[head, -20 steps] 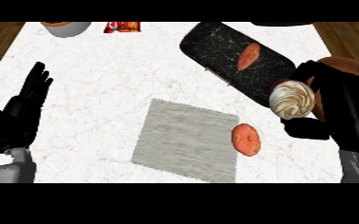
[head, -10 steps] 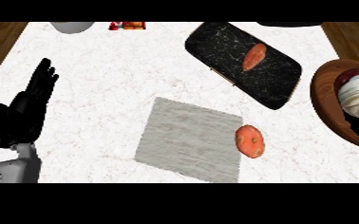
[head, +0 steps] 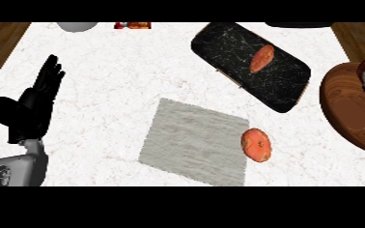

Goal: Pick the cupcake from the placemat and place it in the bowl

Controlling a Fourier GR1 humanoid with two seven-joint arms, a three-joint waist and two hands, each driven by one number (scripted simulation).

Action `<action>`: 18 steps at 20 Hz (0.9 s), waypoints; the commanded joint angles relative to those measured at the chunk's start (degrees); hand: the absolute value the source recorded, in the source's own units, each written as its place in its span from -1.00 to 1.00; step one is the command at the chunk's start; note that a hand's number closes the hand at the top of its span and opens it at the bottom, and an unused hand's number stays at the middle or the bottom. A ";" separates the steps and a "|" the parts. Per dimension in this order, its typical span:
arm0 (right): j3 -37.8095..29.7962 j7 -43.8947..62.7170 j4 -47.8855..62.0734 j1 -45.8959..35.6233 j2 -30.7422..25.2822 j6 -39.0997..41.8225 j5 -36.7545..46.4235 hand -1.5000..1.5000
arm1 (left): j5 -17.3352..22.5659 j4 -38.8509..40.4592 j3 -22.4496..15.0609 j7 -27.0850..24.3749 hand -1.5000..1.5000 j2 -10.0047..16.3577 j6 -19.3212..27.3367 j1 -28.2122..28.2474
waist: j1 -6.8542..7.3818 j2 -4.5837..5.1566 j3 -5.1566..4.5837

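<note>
Tabletop (head: 114, 63) of white, faintly veined stone fills the head view. A grey placemat (head: 196, 142) lies on it below the middle, turned at a slant, with nothing resting on its middle. At the mat's right edge sits a round orange piece of food (head: 256, 145), overlapping that edge a little and lying mostly on the bare stone.

The brown wooden bowl (head: 341, 104) shows at the far right, cut off by the picture's edge, so only its left part is in sight. The cupcake cannot be made out in that visible part or on the placemat; where it lies, I cannot tell.

Above the placemat and to the right, a black speckled tray (head: 235, 41) lies at a slant, with an oblong orange item (head: 262, 59) on it. The tray's right end comes near the bowl's rim.

The left hand (head: 34, 108) rests at the left edge, upright, its fingers (head: 51, 75) straight and close together, pointing away from the robot and holding nothing. It is well apart from the placemat.

Along the far edge stand a pale grey rounded object (head: 77, 26) and a small red packet (head: 133, 25).
</note>
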 commanded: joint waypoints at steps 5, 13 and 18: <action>-2.17 -19.47 28.16 -8.42 0.36 -5.71 2.31 1.00 | 0.03 -0.70 -0.11 1.05 0.00 0.52 -1.43 -0.50 | 0.67 0.13 0.03; -3.11 -17.45 49.09 -13.61 -6.17 3.67 3.84 -1.00 | 0.13 -1.39 -0.20 -1.09 0.00 -0.15 -1.80 1.93 | 1.56 0.35 0.06; -4.22 -33.00 57.84 -13.52 -5.01 3.88 1.74 -1.00 | -1.07 -0.06 -0.48 1.13 0.00 -0.65 -0.33 -1.41 | 0.49 0.23 0.07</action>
